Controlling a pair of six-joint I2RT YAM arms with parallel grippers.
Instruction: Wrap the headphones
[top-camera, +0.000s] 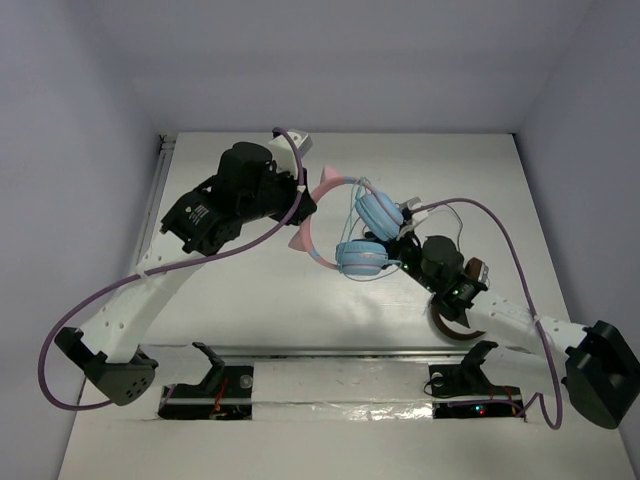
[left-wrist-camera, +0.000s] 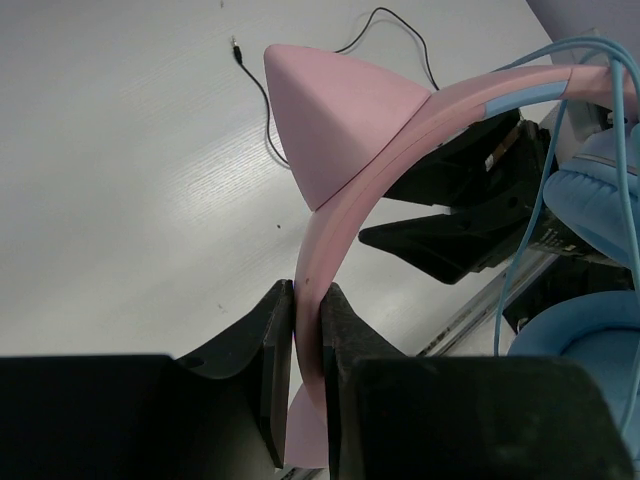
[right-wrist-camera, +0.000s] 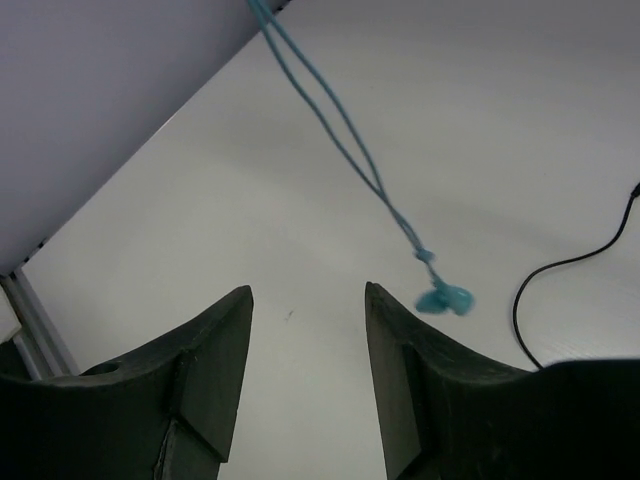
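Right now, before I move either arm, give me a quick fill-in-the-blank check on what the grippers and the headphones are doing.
1. The left gripper has its jaws shut on the pink ____ of the headphones.
2. The right gripper has its jaws ____, with nothing between them.
3. The thin cable dangling ahead of the right gripper is light ____ in colour.

Missing words: headband; open; blue.

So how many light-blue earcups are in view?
2, both on the pink headphones: the far earcup mid-table, and the near earcup right beside it, closer to the robot. None appears hidden.
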